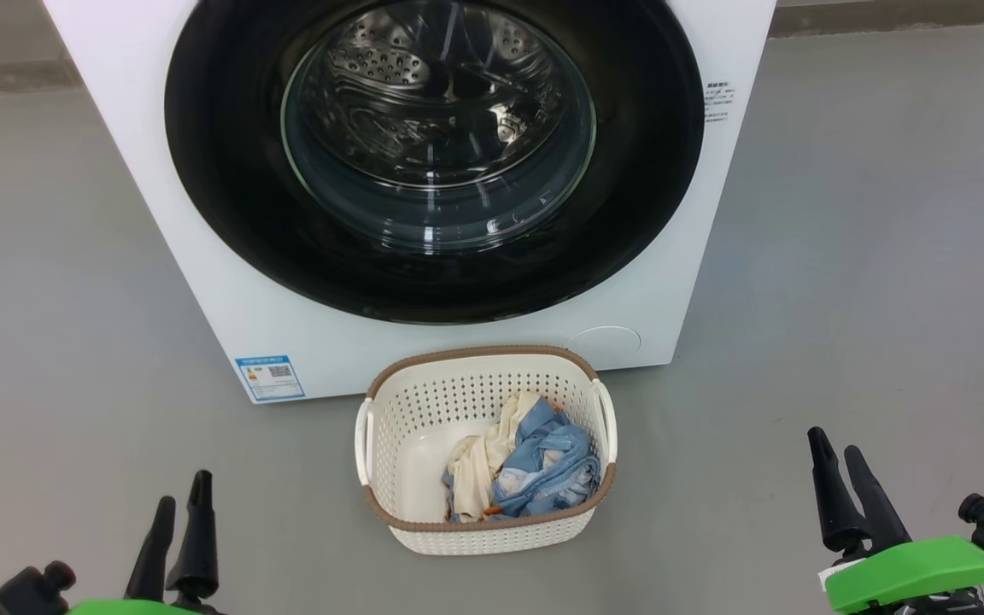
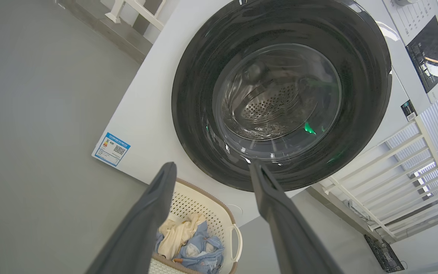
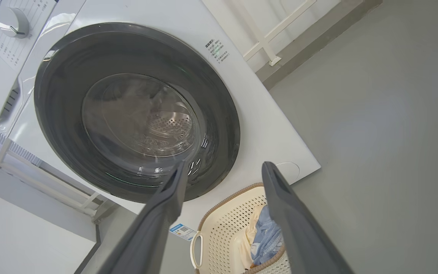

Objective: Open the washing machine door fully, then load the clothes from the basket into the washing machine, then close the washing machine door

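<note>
Washing machine (image 1: 338,342) with its washing machine door (image 1: 436,145) shut flush against the white front, so the first step, opening it, is judged not yet begun. Basket (image 1: 475,352) stands on the grey floor (image 1: 73,342) just before the machine and below the door, holding the clothes (image 1: 526,470) near the drum. Left hand (image 1: 184,491) and right hand (image 1: 834,444) hover low on either side, fingers parted and empty, free for the door.

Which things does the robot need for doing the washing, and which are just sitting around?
Needed: washing machine door, washing machine, basket, clothes.
Just around: blue sticker, white rack, grey floor.
</note>
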Controlling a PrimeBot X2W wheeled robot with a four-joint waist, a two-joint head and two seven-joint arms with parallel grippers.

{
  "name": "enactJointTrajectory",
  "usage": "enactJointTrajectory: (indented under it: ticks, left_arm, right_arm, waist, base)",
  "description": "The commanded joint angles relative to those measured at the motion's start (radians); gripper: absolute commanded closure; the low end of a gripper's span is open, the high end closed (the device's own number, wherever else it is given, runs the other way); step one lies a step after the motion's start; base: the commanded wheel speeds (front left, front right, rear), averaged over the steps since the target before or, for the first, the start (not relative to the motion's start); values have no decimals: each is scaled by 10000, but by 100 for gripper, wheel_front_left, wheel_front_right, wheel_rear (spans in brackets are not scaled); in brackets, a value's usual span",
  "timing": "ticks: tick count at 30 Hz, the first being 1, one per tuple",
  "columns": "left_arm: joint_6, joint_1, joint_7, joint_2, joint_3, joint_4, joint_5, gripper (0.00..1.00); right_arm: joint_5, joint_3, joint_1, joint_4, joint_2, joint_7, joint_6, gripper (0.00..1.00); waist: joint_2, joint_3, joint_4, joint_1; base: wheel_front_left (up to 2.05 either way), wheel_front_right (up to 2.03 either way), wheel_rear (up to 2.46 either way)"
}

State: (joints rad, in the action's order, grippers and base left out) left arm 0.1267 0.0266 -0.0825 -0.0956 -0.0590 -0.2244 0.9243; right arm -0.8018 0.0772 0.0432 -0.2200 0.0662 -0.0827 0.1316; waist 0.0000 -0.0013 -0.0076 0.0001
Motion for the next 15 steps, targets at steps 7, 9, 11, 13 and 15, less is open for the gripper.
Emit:
enactJointTrajectory:
  ticks: [7, 9, 11, 13, 15]
  left_arm:
    - [27, 157, -344, -298, 85, 309, -1025, 0]
    - [27, 156, -373, -309, 77, 313, -1129, 0]
    - [28, 155, -432, -323, 79, 318, -1328, 0]
    - [28, 153, -490, -334, 76, 322, -1516, 0]
    - [29, 149, -548, -355, 48, 324, -1715, 0]
  right_arm:
    - [1021, -236, 350, 375, 64, -347, -6, 0]
    - [1128, -247, 352, 387, 66, -376, -6, 0]
    - [1331, -263, 358, 412, 71, -435, -6, 0]
    - [1537, -285, 368, 425, 86, -493, -6, 0]
    - [1747, -317, 376, 429, 108, -551, -6, 0]
  waist:
    - [0, -70, 13, -1]
    - [0, -74, 18, -1]
    - [0, -79, 27, -1]
    - [0, -86, 35, -1]
    - [0, -98, 43, -1]
  base:
    - [0, 0, 0]
    - [0, 0, 0]
    - [0, 0, 0]
    - [0, 0, 0]
    - [0, 0, 0]
